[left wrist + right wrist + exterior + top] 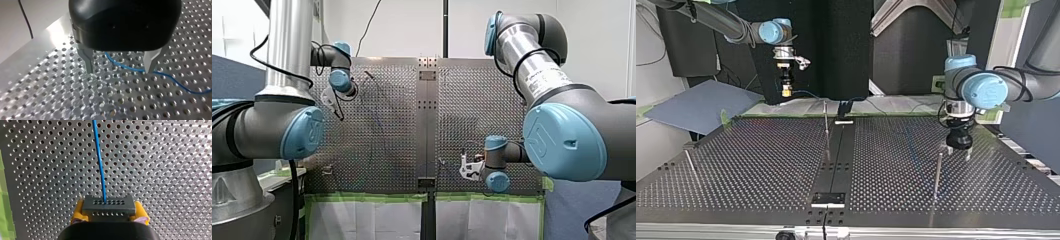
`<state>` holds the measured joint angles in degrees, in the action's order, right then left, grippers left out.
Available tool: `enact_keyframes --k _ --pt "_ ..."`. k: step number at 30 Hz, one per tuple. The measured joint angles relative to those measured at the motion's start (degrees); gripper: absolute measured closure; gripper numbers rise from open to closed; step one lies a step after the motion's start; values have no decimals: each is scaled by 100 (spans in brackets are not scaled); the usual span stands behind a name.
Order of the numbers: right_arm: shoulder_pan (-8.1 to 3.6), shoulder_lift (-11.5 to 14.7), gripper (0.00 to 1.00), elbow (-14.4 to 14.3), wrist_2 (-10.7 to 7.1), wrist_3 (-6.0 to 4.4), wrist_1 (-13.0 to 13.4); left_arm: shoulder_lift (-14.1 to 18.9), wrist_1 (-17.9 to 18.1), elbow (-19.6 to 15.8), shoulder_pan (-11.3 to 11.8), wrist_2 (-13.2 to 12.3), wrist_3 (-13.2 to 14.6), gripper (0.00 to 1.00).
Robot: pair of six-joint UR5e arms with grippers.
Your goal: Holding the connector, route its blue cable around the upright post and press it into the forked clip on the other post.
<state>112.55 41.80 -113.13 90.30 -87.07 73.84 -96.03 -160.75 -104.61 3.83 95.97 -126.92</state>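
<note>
Connector [106, 206] held clear above the perforated table [761, 165], clamped between the yellow pads [140, 212] of my right hand [107, 216] at the top view's left! My left hand [119, 68] hangs released, metal fingers [87, 62] straddling the blue cable [125, 67] where it lies on the table, near an upright post [937, 172]. Danger, I'd say: haul too hard while routing and that thin strand could tear from its socket or ride up over the post. Looks-wise: dark grey block, two rows of tiny holes, one slim blue cable leaving one hole.
</note>
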Motion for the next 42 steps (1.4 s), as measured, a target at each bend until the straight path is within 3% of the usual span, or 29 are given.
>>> enact_keyframes --k 10,20,25,35,42 --pt "17 0 100 4 -2 -10 -21 460 -454 258 120 42 458 0" --pt "27 0 100 20 -3 -29 -37 957 -949 753 62 -124 955 0" --pt "28 2 100 24 -3 -31 -47 1227 -1222 966 -14 -129 1226 0" --pt "28 1 100 39 -3 -31 -79 1697 -1699 1005 -251 -349 1702 0" --pt "30 0 100 40 -2 -31 -80 1731 -2040 1006 -393 -438 1810 0"
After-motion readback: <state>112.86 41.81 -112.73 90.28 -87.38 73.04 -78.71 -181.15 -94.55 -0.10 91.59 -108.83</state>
